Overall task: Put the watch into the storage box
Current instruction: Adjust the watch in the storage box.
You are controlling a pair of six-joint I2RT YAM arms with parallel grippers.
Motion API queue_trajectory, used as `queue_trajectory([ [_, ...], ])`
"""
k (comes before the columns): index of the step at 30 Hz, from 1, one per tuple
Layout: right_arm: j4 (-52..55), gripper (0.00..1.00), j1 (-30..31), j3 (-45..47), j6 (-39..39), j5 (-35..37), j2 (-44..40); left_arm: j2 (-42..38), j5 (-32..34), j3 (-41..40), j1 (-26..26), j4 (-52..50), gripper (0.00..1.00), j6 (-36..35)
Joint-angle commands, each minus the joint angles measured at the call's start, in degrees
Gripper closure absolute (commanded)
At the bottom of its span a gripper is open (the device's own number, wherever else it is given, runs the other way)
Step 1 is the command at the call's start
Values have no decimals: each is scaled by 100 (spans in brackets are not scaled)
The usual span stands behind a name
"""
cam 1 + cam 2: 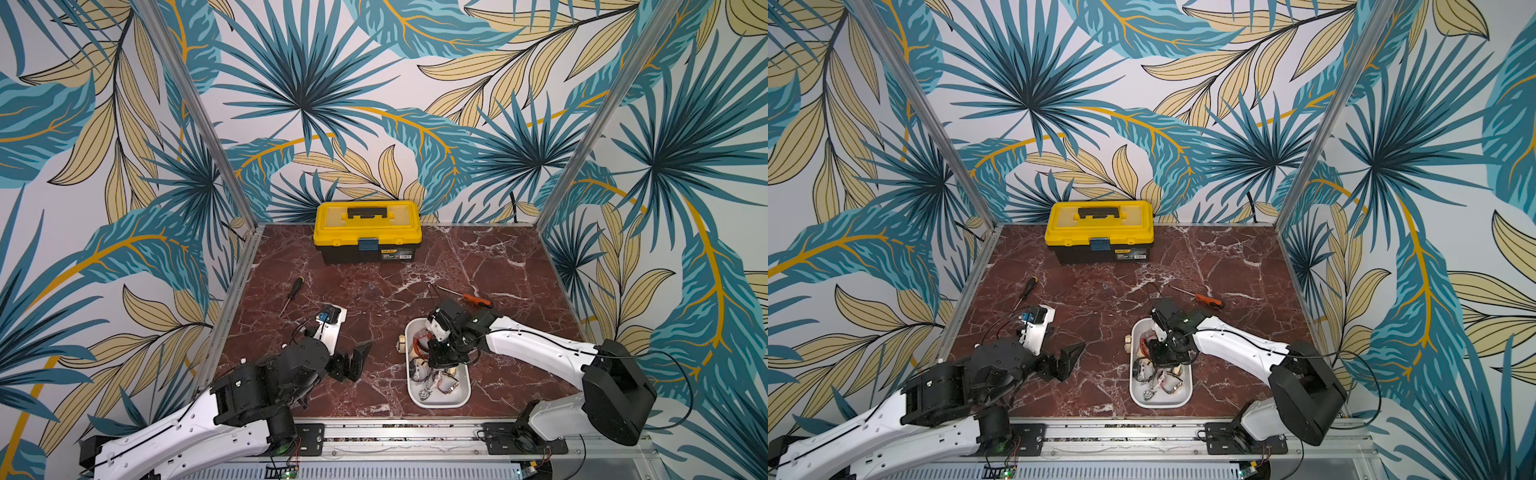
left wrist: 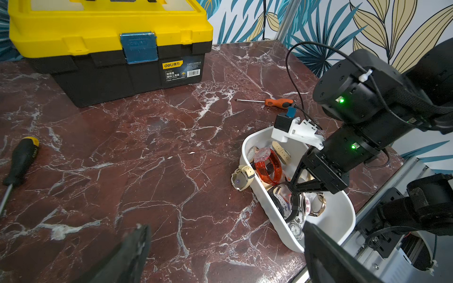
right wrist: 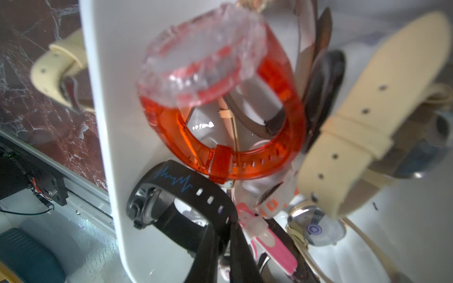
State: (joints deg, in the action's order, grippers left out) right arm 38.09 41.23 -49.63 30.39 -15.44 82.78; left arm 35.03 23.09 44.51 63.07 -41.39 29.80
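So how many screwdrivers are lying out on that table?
2. The black-and-yellow screwdriver lies near the table's left edge; the orange screwdriver lies just beyond the white storage box, by the right arm. More could be hidden inside the shut toolbox.

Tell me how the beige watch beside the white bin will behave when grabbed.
The beige watch looks small, so probably light. Its strap curls in a loop, so it likely flexes when squeezed. Resting against the bin wall, it may tip or slide if pushed.
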Motion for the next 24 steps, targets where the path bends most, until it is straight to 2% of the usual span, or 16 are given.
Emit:
queue_trajectory([
  [1,-143,87,0,-28,-3,-91,174,-40,-6,-162,-14,47,0,42],
  [10,-87,87,1,-127,-87,-72,336,-48,-22,-180,-12,52,0,70],
  [15,59,76,-1,-132,-59,11,-56,-49,-24,-171,-9,60,0,70],
  [24,469,70,0,-273,-123,201,-517,-13,-68,-193,-14,140,0,61],
])
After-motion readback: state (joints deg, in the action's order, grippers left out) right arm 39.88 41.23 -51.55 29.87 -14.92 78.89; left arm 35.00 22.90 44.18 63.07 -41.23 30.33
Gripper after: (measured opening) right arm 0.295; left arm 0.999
